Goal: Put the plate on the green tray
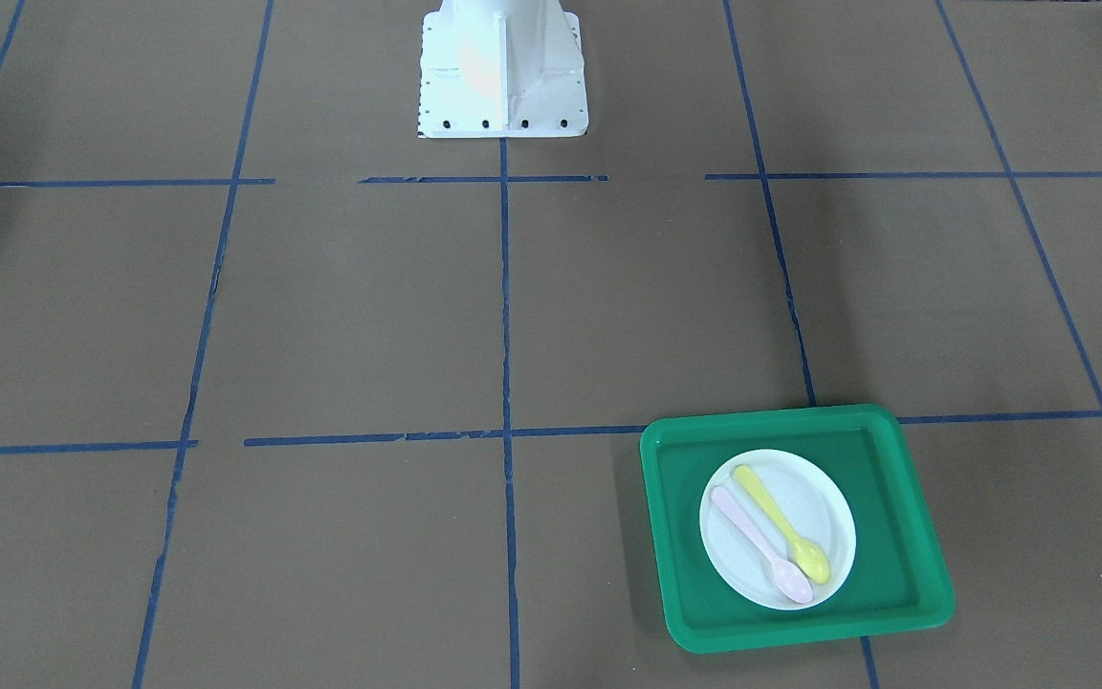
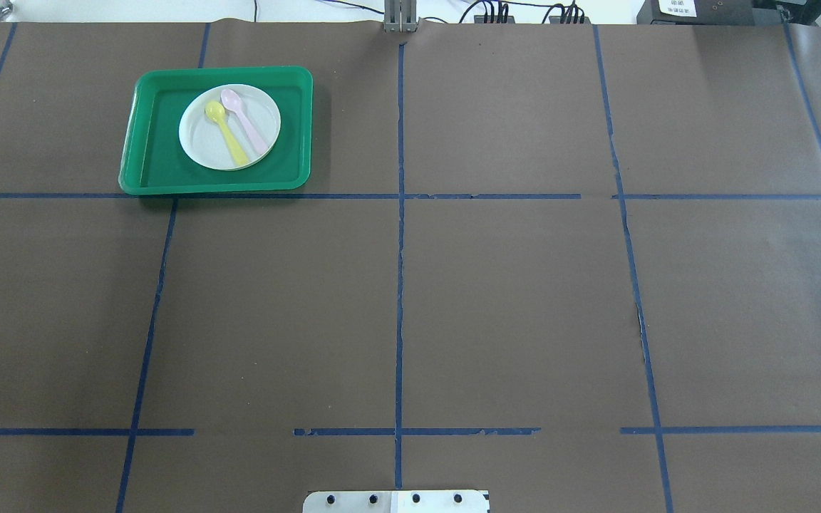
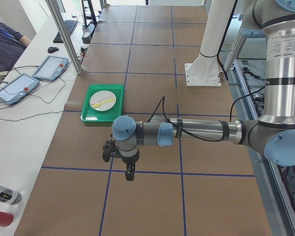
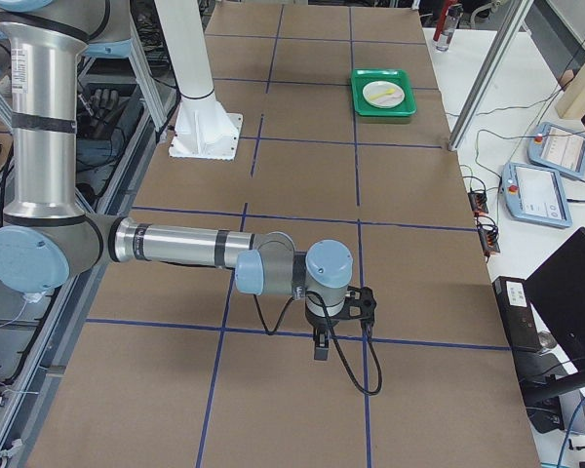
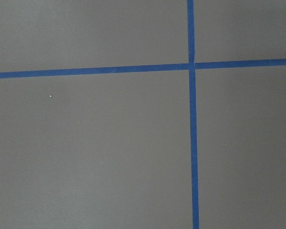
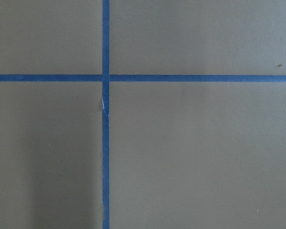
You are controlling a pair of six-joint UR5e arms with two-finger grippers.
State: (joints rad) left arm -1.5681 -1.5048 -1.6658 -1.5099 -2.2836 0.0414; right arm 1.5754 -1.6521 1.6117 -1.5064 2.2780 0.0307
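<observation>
The plate [image 2: 200, 139] lies in the green tray [image 2: 157, 146], bearing 2 utensils: yellow spoon [image 2: 227, 135], pink spoon [image 2: 246, 122]. Left claw [image 3: 130, 173] and right claw [image 4: 320, 349] hang well apart from it; whether they are spread or pressed together cannot be told.

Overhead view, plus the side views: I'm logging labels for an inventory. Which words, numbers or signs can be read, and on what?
No text is readable in any view.
White label on the black box: print too small to read.
Control tablet screen: blurred, unreadable.
The plate and green tray: no markings visible.
</observation>
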